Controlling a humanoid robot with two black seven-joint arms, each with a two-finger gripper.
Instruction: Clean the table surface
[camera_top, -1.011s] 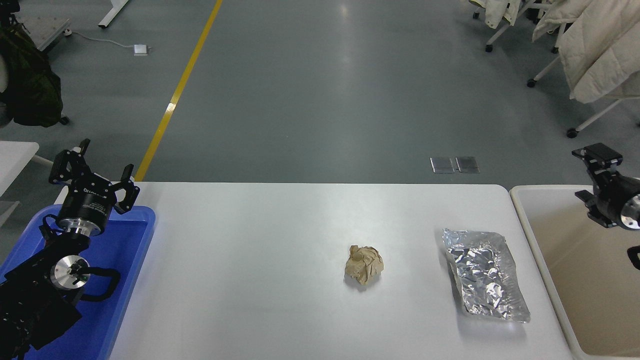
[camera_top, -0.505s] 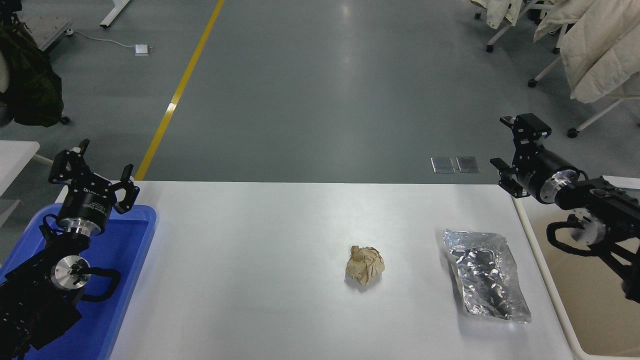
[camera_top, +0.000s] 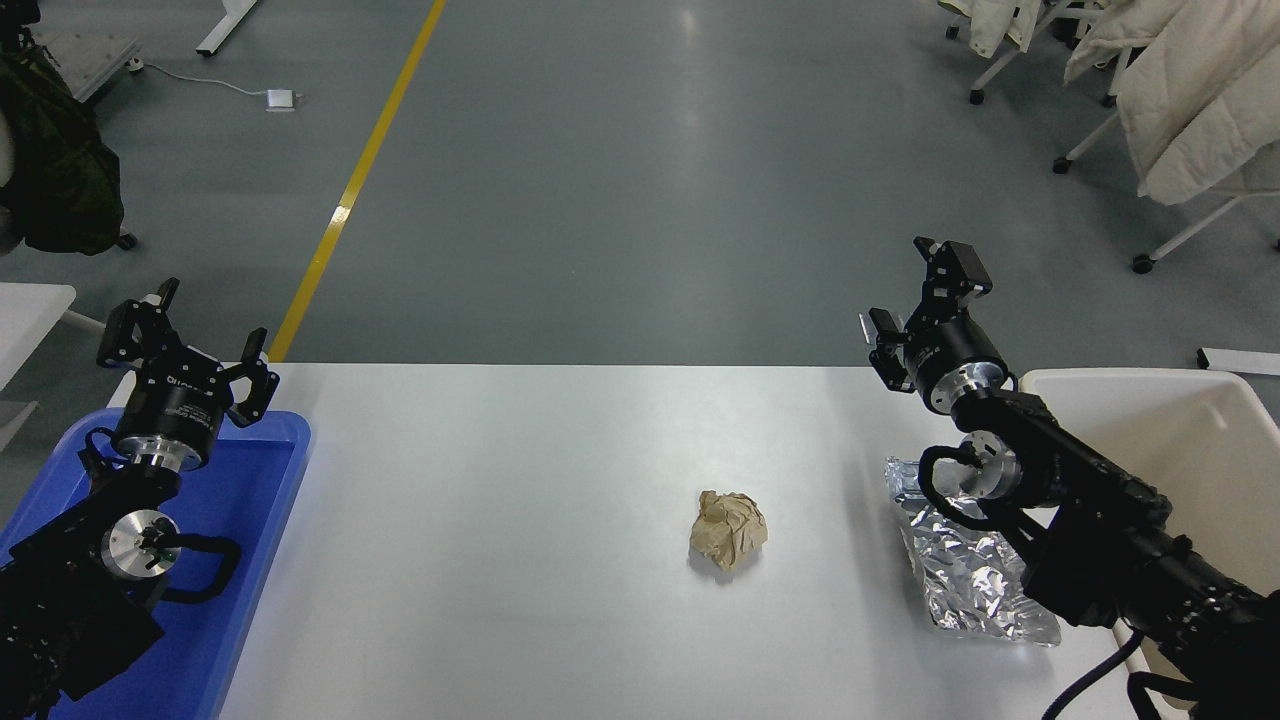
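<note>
The white table surface (camera_top: 520, 480) carries a crumpled ball of brown paper (camera_top: 728, 530) near its middle and a flattened silver foil bag (camera_top: 965, 570) at the right. My right gripper (camera_top: 915, 290) is open and empty, held above the table's far right edge, pointing away from me. Its arm crosses over the foil bag and hides part of it. My left gripper (camera_top: 190, 335) is open and empty, parked at the lower left above the blue tray.
A blue plastic tray (camera_top: 245, 520) lies at the table's left end under my left arm. A cream-white bin (camera_top: 1180, 420) stands off the table's right end. Beyond the table is grey floor with a yellow line (camera_top: 350, 190) and racks with pale coats (camera_top: 1190, 90).
My right arm has swung in from the right edge, from over the bin to over the table's right end, above the foil bag. The left arm, paper ball and foil have not moved.
</note>
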